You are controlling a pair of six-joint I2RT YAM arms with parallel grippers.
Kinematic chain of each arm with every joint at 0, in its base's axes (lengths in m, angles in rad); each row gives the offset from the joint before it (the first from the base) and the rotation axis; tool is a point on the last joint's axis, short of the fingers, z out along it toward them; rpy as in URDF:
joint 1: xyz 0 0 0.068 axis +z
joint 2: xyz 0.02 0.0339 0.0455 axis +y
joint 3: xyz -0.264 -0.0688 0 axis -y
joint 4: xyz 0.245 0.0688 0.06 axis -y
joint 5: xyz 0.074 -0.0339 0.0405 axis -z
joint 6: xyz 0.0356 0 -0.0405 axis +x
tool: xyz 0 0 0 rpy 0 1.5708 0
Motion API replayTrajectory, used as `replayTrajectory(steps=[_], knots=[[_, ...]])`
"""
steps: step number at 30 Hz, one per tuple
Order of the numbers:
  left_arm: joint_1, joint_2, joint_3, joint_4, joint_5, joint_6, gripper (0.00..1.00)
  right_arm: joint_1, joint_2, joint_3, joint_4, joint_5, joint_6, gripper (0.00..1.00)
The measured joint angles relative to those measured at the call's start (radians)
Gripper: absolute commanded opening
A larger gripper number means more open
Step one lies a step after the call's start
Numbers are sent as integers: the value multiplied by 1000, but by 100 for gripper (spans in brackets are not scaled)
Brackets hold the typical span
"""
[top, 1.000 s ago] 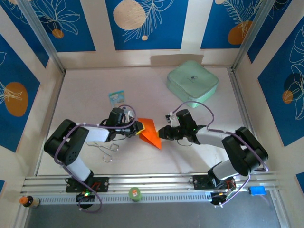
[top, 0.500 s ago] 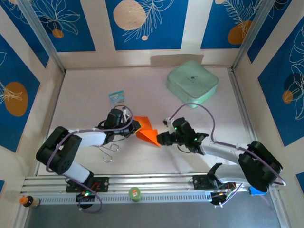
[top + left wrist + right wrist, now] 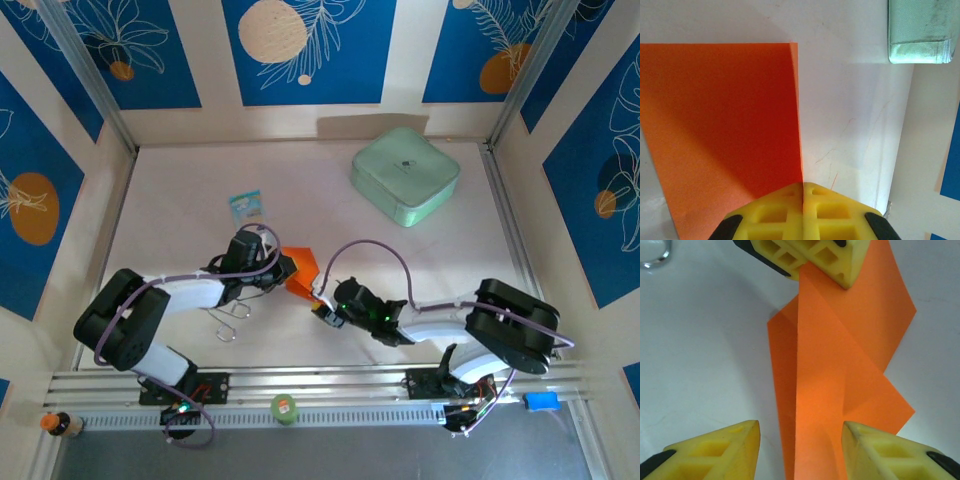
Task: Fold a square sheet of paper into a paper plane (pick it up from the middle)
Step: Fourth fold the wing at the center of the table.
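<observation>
Fold step: left gripper [image 3: 802, 190] clamped on orange paper [image 3: 720, 130] edge, right gripper [image 3: 801, 435] open astride the fold at lower frame centre; close squarely on the crease, left pinch firm.

Legible text: none. Mint-green box [image 3: 422, 186], far right: small dark emblem on lid, unreadable. Blue-and-white packet [image 3: 245, 205], left of centre: print too small.
</observation>
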Motion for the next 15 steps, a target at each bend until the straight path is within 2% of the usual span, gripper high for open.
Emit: replayTrajectory(steps=[6, 15], knots=[[0, 0, 5, -13, 0, 0, 3, 23, 90, 30, 53, 74, -66, 42], [0, 0, 5, -23, 0, 0, 3, 34, 144, 44, 70, 115, -69, 32]])
